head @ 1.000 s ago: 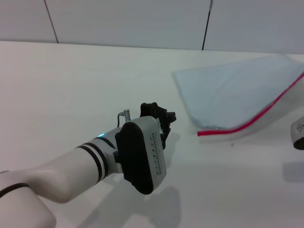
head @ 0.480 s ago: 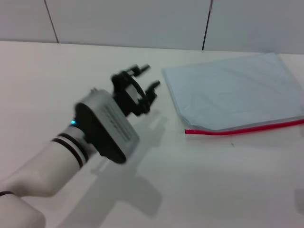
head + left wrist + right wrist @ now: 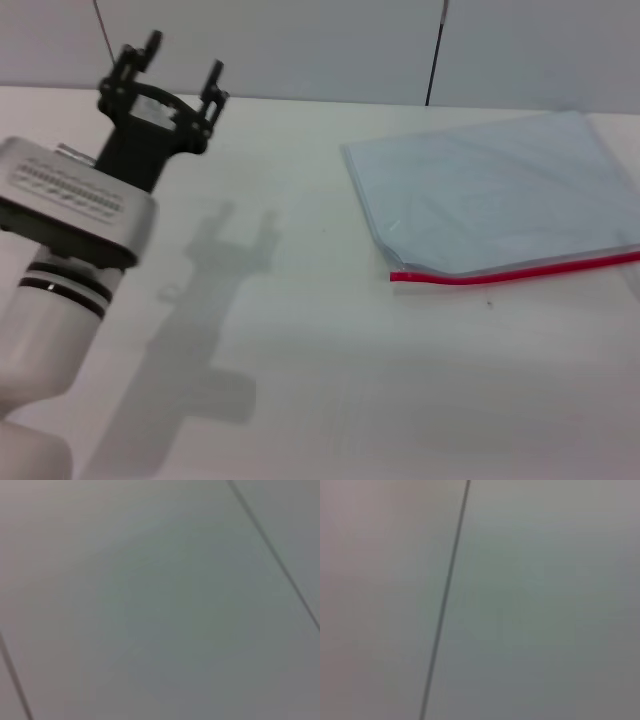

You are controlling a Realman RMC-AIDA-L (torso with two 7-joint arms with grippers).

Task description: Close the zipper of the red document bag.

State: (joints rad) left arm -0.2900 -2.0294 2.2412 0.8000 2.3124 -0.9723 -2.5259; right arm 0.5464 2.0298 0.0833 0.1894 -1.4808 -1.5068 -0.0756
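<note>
We see that the left gripper (image 3: 180,70) has risen and swung back to the far left of the desk (image 3: 320,380), its fingers now spread and pointing up at the wall; a second ago it hung low near the bag's corner. The red document bag (image 3: 490,200) has settled flat, and its zipper (image 3: 510,270) now runs nearly level. The right arm has left the head view.

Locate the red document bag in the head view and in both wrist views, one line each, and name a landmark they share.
Head view: the red document bag lies flat on the white table, right of centre, its zipper along the near edge.
Left wrist view: not in it.
Right wrist view: not in it.
Shared landmark: the grey wall panels with dark seams, also in the left wrist and right wrist views.
</note>
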